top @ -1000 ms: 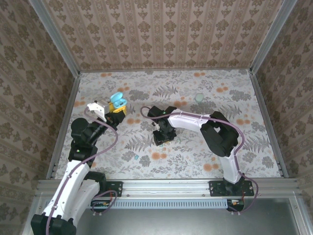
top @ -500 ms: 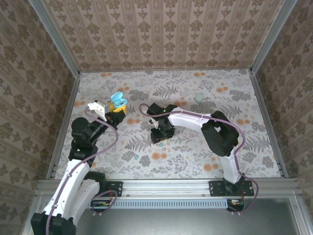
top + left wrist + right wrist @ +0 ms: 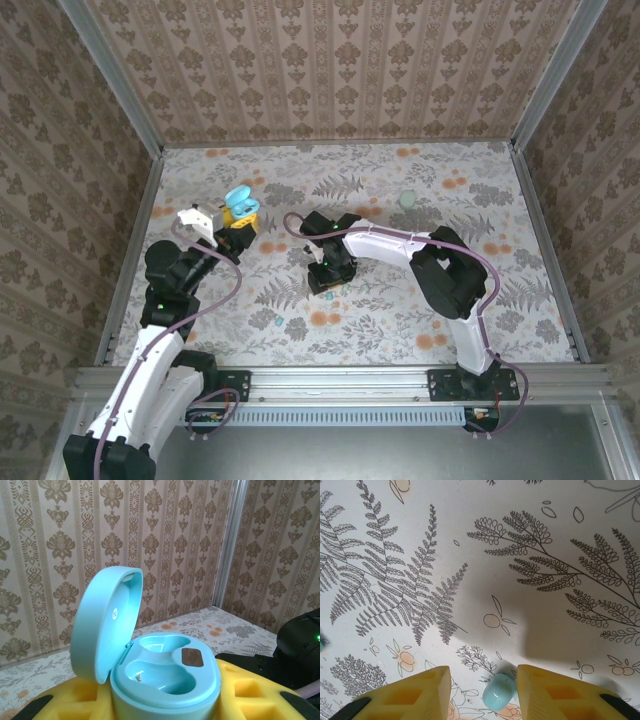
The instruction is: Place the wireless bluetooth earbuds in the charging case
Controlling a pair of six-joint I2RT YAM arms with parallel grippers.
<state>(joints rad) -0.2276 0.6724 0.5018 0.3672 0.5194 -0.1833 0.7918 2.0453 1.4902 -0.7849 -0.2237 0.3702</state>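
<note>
**Case held open, right fingers straddling one bud**

One floral table (image 3: 400, 300), two arms. The left gripper (image 3: 238, 220) pinches the single teal charging case (image 3: 150, 670), lid up. Right of the case, the right gripper (image 3: 482, 674) stands spread around one teal earbud (image 3: 498, 691), unpinched. A second earbud (image 3: 281, 322) lies nearer than the case. A pale-green blob (image 3: 407, 199) is too small to identify. The right gripper has edged toward the case.

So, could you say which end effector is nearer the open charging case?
Left: the left end effector holds the charging case; the right end effector is apart, to its right, around a teal earbud.
</note>
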